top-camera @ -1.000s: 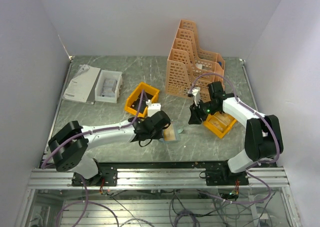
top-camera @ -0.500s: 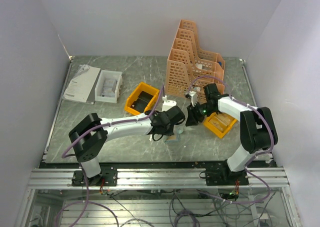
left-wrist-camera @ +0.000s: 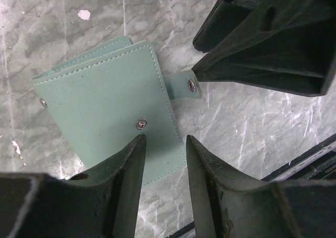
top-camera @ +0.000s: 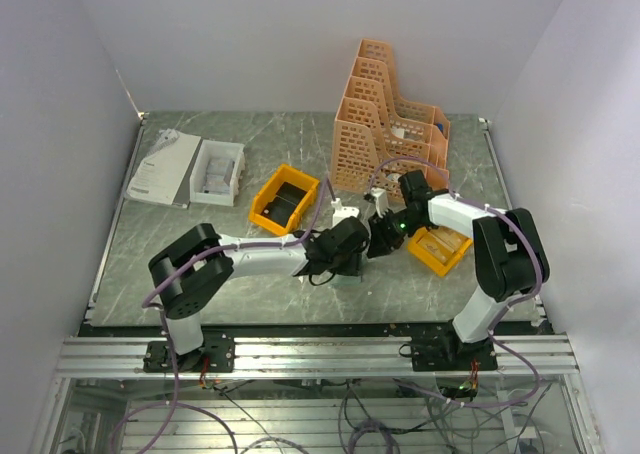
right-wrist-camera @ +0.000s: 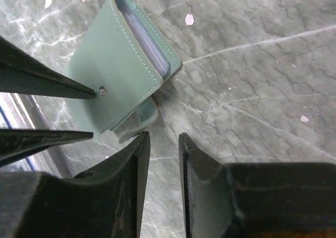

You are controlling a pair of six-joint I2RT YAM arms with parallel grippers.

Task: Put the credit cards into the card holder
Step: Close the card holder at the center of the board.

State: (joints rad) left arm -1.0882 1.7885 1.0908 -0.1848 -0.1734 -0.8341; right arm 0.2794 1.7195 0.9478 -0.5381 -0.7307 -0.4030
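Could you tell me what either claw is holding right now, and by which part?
Nothing is held: the card holder lies on the table, and both the left claw and the right claw show empty gaps.

This is probably a robot lab and not a home. Two robot arms [top-camera: 260,257] are bolted to a metal frame [top-camera: 320,359] at the edge of a grey table [top-camera: 150,244]. Plain white walls [top-camera: 250,44] stand round it, and loose wires [top-camera: 350,414] hang below.

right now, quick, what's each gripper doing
left gripper: open, empty, over the card holder
right gripper: open a little, empty
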